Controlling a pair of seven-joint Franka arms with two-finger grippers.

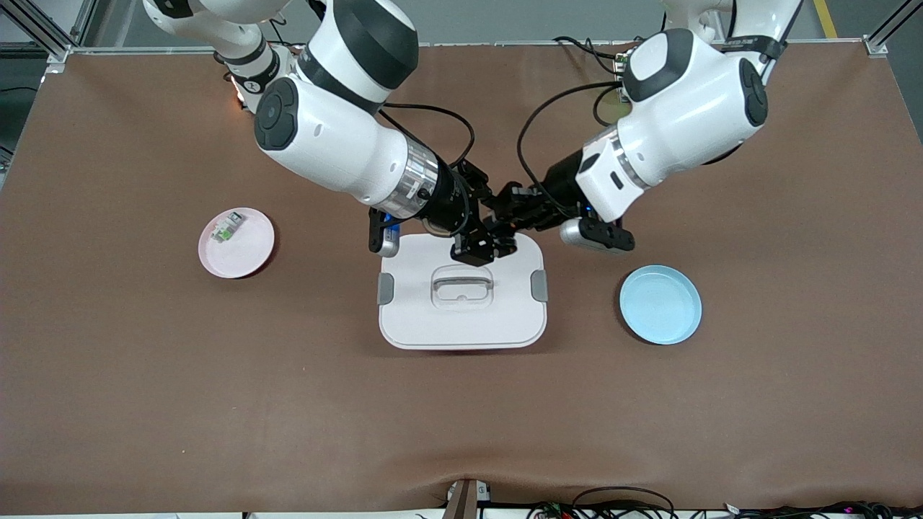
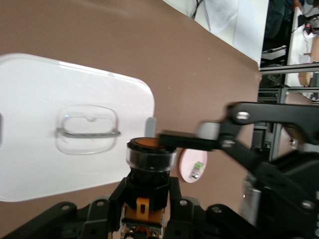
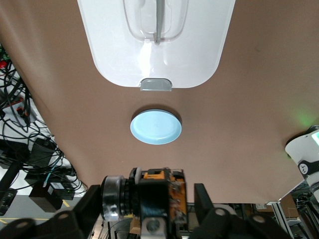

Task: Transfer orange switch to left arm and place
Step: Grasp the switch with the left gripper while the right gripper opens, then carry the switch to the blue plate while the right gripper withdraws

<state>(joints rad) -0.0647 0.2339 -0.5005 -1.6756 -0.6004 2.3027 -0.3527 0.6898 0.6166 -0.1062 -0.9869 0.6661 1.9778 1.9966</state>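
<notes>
The orange switch (image 2: 149,159) is gripped by its black body in my left gripper (image 2: 147,199), orange tip pointing away from the palm. In the right wrist view the switch (image 3: 154,194) lies crosswise between the fingers of my right gripper (image 3: 149,204), which stands open around it with a small gap at the tan base. One right finger (image 2: 182,141) lies across the orange tip. In the front view my left gripper (image 1: 513,207) and right gripper (image 1: 484,241) meet over the edge of the white box (image 1: 461,324) nearest the robots' bases. The switch is hidden among the fingers there.
A pink plate (image 1: 249,252) holding a small green-and-white component (image 1: 227,228) lies toward the right arm's end. A blue plate (image 1: 660,303) lies toward the left arm's end and also shows in the right wrist view (image 3: 156,127). The box (image 2: 30,149) lies below both grippers.
</notes>
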